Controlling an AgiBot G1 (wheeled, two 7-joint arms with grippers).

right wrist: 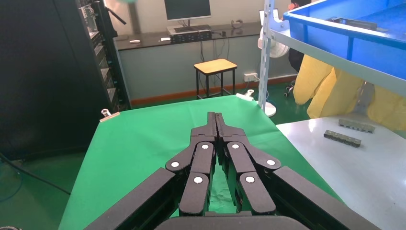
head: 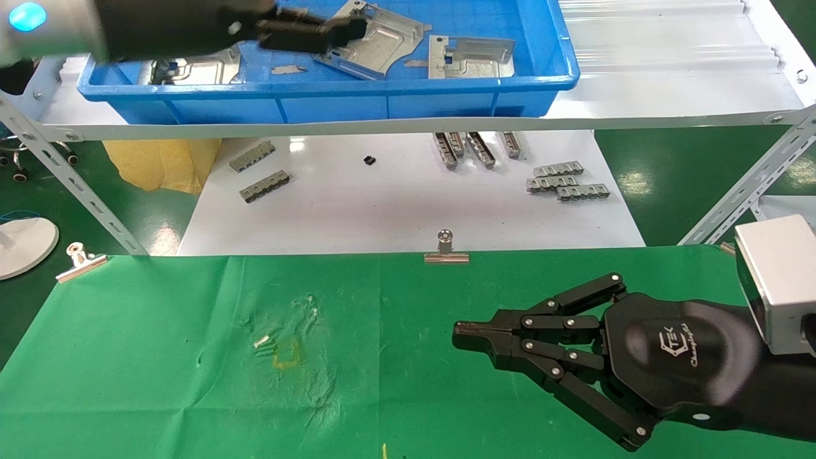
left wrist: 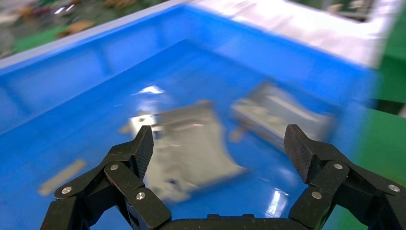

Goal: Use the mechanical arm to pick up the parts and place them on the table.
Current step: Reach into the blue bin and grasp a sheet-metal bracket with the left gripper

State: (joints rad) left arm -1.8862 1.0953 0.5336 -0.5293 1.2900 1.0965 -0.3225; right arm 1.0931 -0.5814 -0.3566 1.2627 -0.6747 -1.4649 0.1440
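Only the left wrist view shows the left gripper (left wrist: 218,143) with jaws spread wide and empty, a ridged silver sheet-metal part (left wrist: 191,148) lying between and below them on the glossy blue tray (left wrist: 57,96). The right gripper (head: 468,336), jaws pressed together, hovers over the wrinkled green table (head: 159,357); its palm reads "TEK".

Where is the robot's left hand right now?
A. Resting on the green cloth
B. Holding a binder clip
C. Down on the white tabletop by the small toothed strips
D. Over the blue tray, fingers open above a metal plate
D: the left gripper hangs above the blue tray, its fingers spread wide over a silver plate and not touching it.
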